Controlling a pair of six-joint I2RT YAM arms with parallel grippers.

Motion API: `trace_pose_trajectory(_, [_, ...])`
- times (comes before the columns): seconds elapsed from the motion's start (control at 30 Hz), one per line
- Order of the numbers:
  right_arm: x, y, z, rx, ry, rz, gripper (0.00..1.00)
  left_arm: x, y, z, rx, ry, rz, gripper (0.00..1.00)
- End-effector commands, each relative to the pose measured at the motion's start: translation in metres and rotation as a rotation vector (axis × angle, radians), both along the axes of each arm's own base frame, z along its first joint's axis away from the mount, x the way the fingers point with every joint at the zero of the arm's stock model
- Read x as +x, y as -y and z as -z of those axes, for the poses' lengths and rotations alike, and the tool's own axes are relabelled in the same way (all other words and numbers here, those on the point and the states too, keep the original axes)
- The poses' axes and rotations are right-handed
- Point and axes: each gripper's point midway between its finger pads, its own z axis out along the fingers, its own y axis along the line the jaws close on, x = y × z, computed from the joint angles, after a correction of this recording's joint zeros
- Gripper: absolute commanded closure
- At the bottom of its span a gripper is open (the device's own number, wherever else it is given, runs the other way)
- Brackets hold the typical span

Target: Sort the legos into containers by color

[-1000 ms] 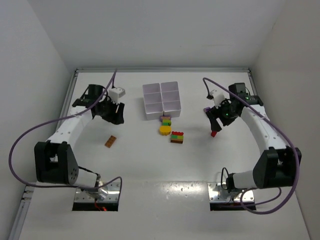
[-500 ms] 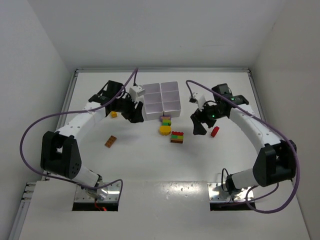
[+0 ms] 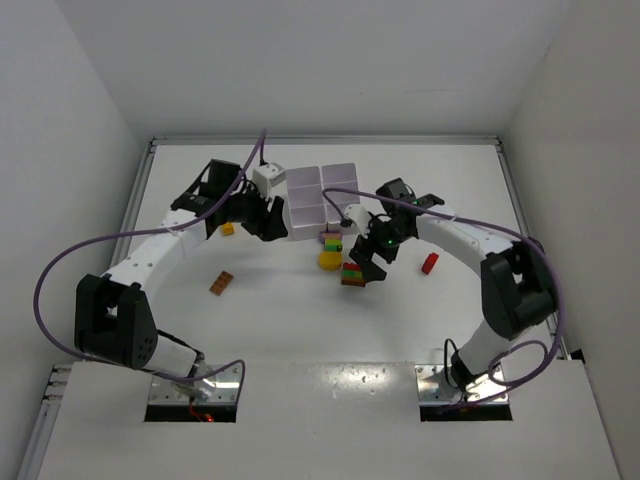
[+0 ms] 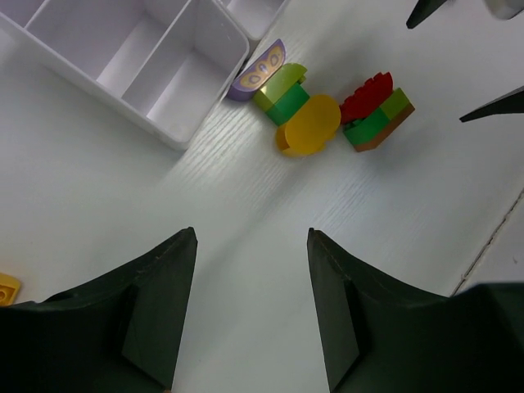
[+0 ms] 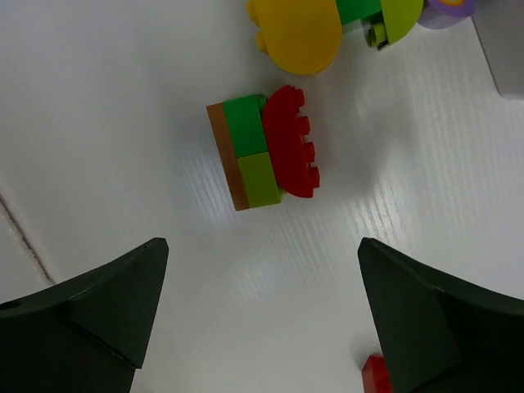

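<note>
Grippers first. Right gripper [image 5: 262,315] stands with its jaws spread wide and nothing between them; it hangs over the table [image 3: 290,320], just to the right of a stacked clump [image 5: 264,153] made of a red brick, a green and a lime brick, and a brown-orange plate. Whether a finger touches that clump cannot be told from the overhead view.

Left gripper [image 4: 252,315] has its jaws partly apart, narrower than the right, and is empty. It is raised beside the near-left corner of the white tray [image 4: 214,78].

Second clump [image 4: 286,106], made of purple, lime, green and a round yellow piece, lies just off the tray's near edge. Its purple end is at the tray wall, though contact cannot be confirmed. The red-topped clump lies just beside it, on the side away from the tray.

Loose pieces:
- a red brick [image 3: 430,263] to the right of the right gripper, apart from both clumps;
- a small yellow brick [image 3: 228,229] beside the left gripper;
- an orange flat brick [image 3: 221,283] nearer the arm bases, well apart from the tray.
</note>
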Motion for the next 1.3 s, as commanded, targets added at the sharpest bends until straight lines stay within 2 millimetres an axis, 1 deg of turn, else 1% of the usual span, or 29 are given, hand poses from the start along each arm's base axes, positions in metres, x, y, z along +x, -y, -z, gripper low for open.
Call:
trace_pose_trajectory(0.0, [0.022, -0.012, 0.0, 0.0, 0.087, -0.054, 0.0, 0.003, -0.003, -0.014, -0.016, 0.05, -0.026, 0.38])
trace_pose_trajectory(0.17, [0.023, -0.017, 0.017, -0.021, 0.081, -0.069, 0.0, 0.006, -0.008, -0.014, -0.009, 0.052, -0.042, 0.38])
trace_pose_trajectory(0.2, [0.022, -0.019, 0.018, -0.03, 0.085, -0.076, 0.0, 0.006, -0.008, -0.014, -0.009, 0.052, -0.042, 0.38])
trace_pose_trajectory(0.23, [0.025, -0.019, 0.023, -0.037, 0.093, -0.072, 0.0, 0.006, -0.008, -0.014, -0.009, 0.052, -0.042, 0.38])
trace_pose_trajectory(0.27, [0.024, -0.023, 0.027, -0.037, 0.092, -0.083, 0.0, 0.006, -0.007, -0.014, -0.013, 0.045, -0.047, 0.38])
trace_pose_trajectory(0.33, [0.028, -0.021, 0.03, -0.054, 0.103, -0.075, 0.0, 0.008, -0.01, -0.01, -0.01, 0.035, -0.056, 0.38])
trace_pose_trajectory(0.37, [0.025, -0.022, 0.036, -0.059, 0.093, -0.085, 0.0, 0.009, -0.012, -0.01, -0.004, 0.037, -0.063, 0.38])
trace_pose_trajectory(0.43, [0.028, -0.02, 0.04, -0.076, 0.101, -0.078, 0.0, 0.009, -0.011, -0.006, -0.006, 0.02, -0.068, 0.38])
trace_pose_trajectory(0.47, [0.026, -0.023, 0.04, -0.076, 0.101, -0.087, 0.0, 0.009, -0.011, -0.006, -0.006, 0.02, -0.068, 0.38])
trace_pose_trajectory(0.53, [0.022, -0.023, 0.049, -0.096, 0.089, -0.094, 0.0, 0.012, -0.011, -0.004, -0.006, 0.02, -0.068, 0.38])
trace_pose_trajectory(0.6, [0.02, -0.024, 0.053, -0.109, 0.085, -0.102, 0.0, 0.012, -0.011, -0.004, -0.006, 0.02, -0.068, 0.38])
trace_pose_trajectory(0.63, [0.022, -0.023, 0.056, -0.118, 0.089, -0.098, 0.0, 0.012, -0.011, -0.004, -0.006, 0.02, -0.068, 0.38])
trace_pose_trajectory(0.67, [0.018, -0.024, 0.059, -0.122, 0.082, -0.108, 0.0, 0.014, -0.014, -0.001, -0.003, 0.012, -0.077, 0.38])
trace_pose_trajectory(0.73, [0.02, -0.024, 0.062, -0.13, 0.086, -0.105, 0.0, 0.015, -0.013, -0.002, -0.01, 0.014, -0.083, 0.38])
trace_pose_trajectory(0.77, [0.018, -0.026, 0.062, -0.13, 0.086, -0.114, 0.0, 0.015, -0.013, -0.002, -0.01, 0.014, -0.083, 0.38])
trace_pose_trajectory(0.8, [0.013, -0.024, 0.068, -0.139, 0.069, -0.116, 0.0, 0.015, -0.013, -0.002, -0.01, 0.014, -0.083, 0.38])
trace_pose_trajectory(0.83, [0.016, -0.024, 0.067, -0.142, 0.082, -0.112, 0.0, 0.017, -0.012, -0.003, -0.012, 0.023, -0.083, 0.38])
trace_pose_trajectory(0.9, [0.009, -0.023, 0.074, -0.148, 0.071, -0.122, 0.0, 0.017, -0.012, -0.003, -0.017, 0.017, -0.088, 0.38])
trace_pose_trajectory(0.93, [0.013, -0.025, 0.069, -0.137, 0.092, -0.12, 0.04, 0.018, -0.012, -0.005, -0.019, 0.026, -0.088, 0.38])
trace_pose_trajectory(0.97, [0.009, -0.021, 0.074, -0.151, 0.083, -0.119, 0.07, 0.019, -0.012, -0.001, -0.017, 0.017, -0.088, 0.38])
trace_pose_trajectory(1.0, [0.008, -0.021, 0.073, -0.147, 0.091, -0.118, 0.09, 0.022, -0.015, -0.003, -0.026, 0.021, -0.106, 0.38])
trace_pose_trajectory(1.03, [0.008, -0.021, 0.073, -0.147, 0.091, -0.118, 0.16, 0.022, -0.014, -0.001, -0.031, 0.015, -0.112, 0.38])
trace_pose_trajectory(1.07, [0.002, -0.019, 0.077, -0.162, 0.082, -0.125, 0.2, 0.022, -0.014, -0.001, -0.031, 0.015, -0.112, 0.38])
trace_pose_trajectory(1.1, [0.002, -0.019, 0.076, -0.156, 0.093, -0.124, 0.25, 0.023, -0.012, -0.003, -0.044, 0.016, -0.111, 0.38])
trace_pose_trajectory(1.13, [0.003, -0.019, 0.072, -0.15, 0.103, -0.123, 0.31, 0.022, -0.016, 0.0, -0.041, 0.008, -0.12, 0.39])
trace_pose_trajectory(1.17, [0.003, -0.019, 0.071, -0.146, 0.11, -0.122, 0.41, 0.023, -0.013, -0.002, -0.058, 0.009, -0.116, 0.4])
trace_pose_trajectory(1.2, [-0.001, -0.019, 0.071, -0.139, 0.105, -0.126, 0.46, 0.024, -0.013, -0.004, -0.065, 0.012, -0.12, 0.4])
trace_pose_trajectory(1.23, [0.0, -0.019, 0.068, -0.135, 0.113, -0.125, 0.52, 0.021, -0.011, 0.0, -0.071, -0.002, -0.111, 0.4])
trace_pose_trajectory(1.27, [-0.001, -0.018, 0.066, -0.133, 0.117, -0.124, 0.64, 0.023, -0.014, -0.001, -0.079, -0.002, -0.126, 0.42])
